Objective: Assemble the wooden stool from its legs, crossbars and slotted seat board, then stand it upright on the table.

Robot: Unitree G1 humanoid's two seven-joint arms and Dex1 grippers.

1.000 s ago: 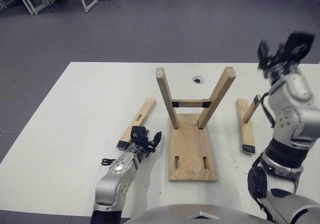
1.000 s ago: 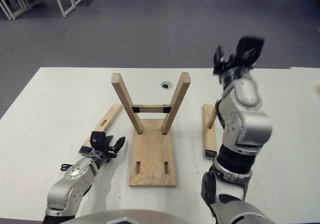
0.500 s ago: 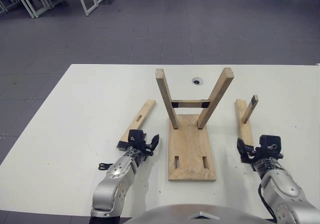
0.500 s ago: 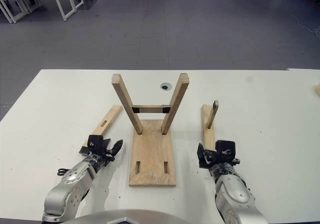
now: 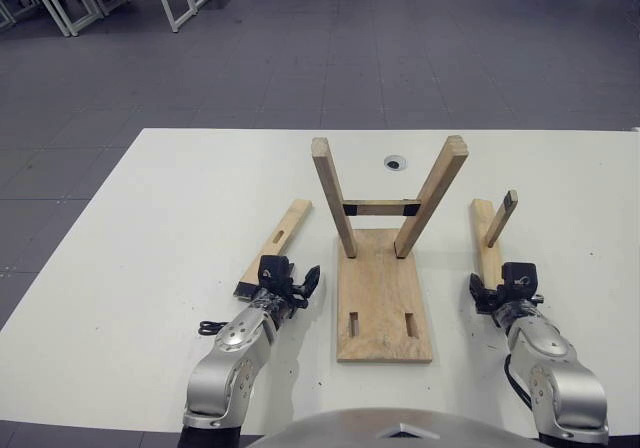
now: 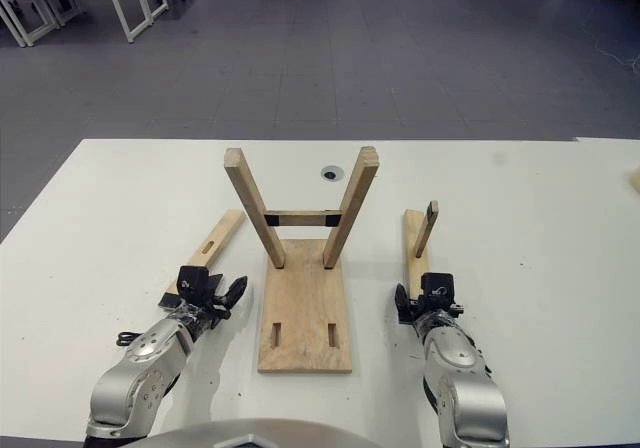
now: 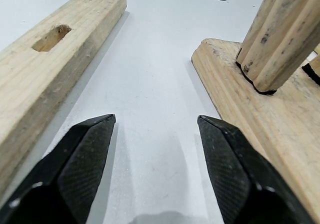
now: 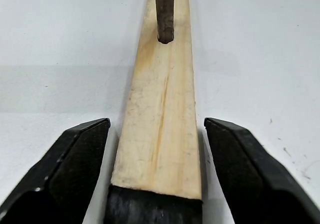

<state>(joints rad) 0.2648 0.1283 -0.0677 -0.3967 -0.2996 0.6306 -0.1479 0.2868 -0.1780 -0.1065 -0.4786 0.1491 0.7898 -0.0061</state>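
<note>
The slotted seat board (image 5: 384, 298) lies flat on the white surface (image 5: 150, 228), with 2 empty slots (image 5: 380, 321) cut near its near end. At its far end 2 legs stand up out of it: the left standing leg (image 5: 333, 196) and the right standing leg (image 5: 432, 196). They lean apart toward their tops and are joined partway up by 1 fitted crossbar (image 5: 383, 208) with black ends.

Left of the seat board, well apart from it, the slotted loose leg (image 5: 275, 246) lies flat with its slot facing up and its black-capped end nearer the robot. The left pincer (image 5: 290, 283) sits low over the surface just left of the seat board, between the board's edge and the near end of that leg. Its 2 fingers (image 7: 85, 159) are spread wide and have hold of nothing; bare surface lies between them, with the leg on one side and the board on the other.

Right of the seat board the pegged loose leg (image 5: 487, 253) lies flat, with 1 spare crossbar (image 5: 502, 218) standing tilted in its slot. The right pincer (image 5: 505, 288) is at this leg's near, black-capped end. Its fingers are wide apart, straddling the leg with a narrow gap on each side, so it grips nothing.

Beyond the seat board's far end is 1 small round hole (image 5: 397, 163) in the surface.
</note>
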